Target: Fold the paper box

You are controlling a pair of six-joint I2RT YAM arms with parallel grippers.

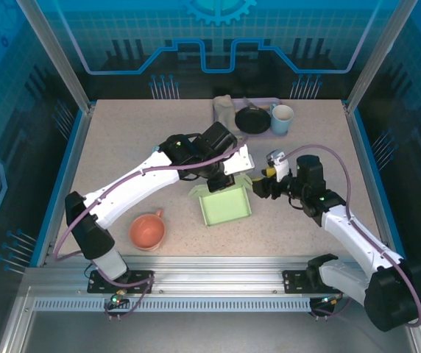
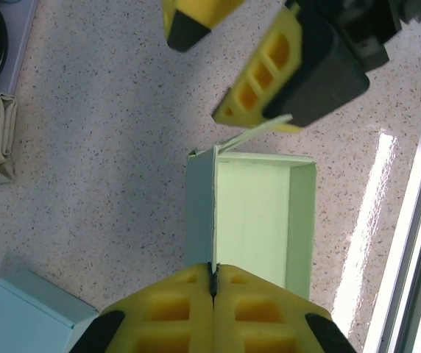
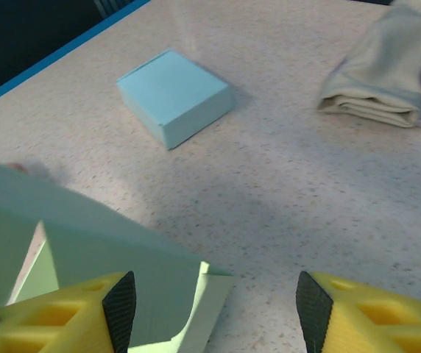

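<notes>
The pale green paper box (image 1: 225,206) is held open-topped above the table's middle, its walls upright. My left gripper (image 2: 212,283) is shut on the top edge of one wall of the paper box (image 2: 262,220), over the box's far side in the top view (image 1: 218,182). My right gripper (image 1: 259,185) hovers at the box's right end, open. In its wrist view a loose green flap (image 3: 129,279) lies between the jaws of the right gripper (image 3: 214,316), close to the left finger (image 3: 118,309), with a wide gap to the other. The right gripper's fingers (image 2: 291,66) show above the box's right end.
A folded light blue box (image 3: 174,95) rests behind the green one. A folded cloth (image 1: 224,110), black bowl (image 1: 252,119) and pale mug (image 1: 282,118) stand at the back edge. A pink cup (image 1: 147,231) sits front left.
</notes>
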